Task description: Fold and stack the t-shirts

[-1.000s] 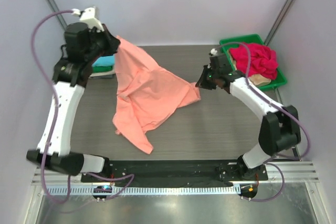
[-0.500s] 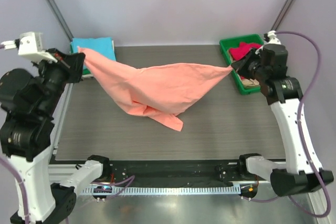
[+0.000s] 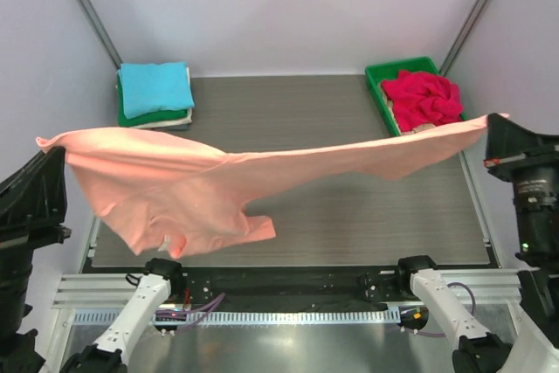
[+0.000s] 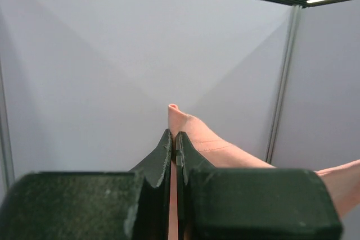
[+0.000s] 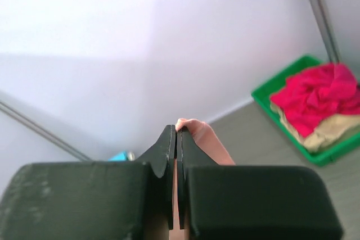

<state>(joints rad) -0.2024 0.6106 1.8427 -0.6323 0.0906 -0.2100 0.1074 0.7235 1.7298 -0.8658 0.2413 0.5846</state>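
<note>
The salmon-orange t-shirt [image 3: 201, 185] hangs stretched across the whole width of the top view, high above the table, its bulk sagging at the left. My left gripper [image 3: 45, 144] is shut on its left corner [image 4: 188, 130]. My right gripper [image 3: 494, 120] is shut on its right corner [image 5: 197, 133]. A folded stack with a turquoise shirt [image 3: 155, 87] on top of green and white ones lies at the table's back left. A crumpled red shirt [image 3: 424, 98] and a beige one [image 5: 329, 130] lie in the green tray [image 3: 393, 69].
The green tray stands at the table's back right corner and shows in the right wrist view [image 5: 270, 91]. Grey enclosure walls and metal corner posts [image 3: 87, 15] surround the dark wood-grain table [image 3: 349, 207].
Both arms have risen and swung outward toward the left and right sides. The salmon shirt, held slack a second ago, is now lifted higher and pulled taut between the two grippers.
</note>
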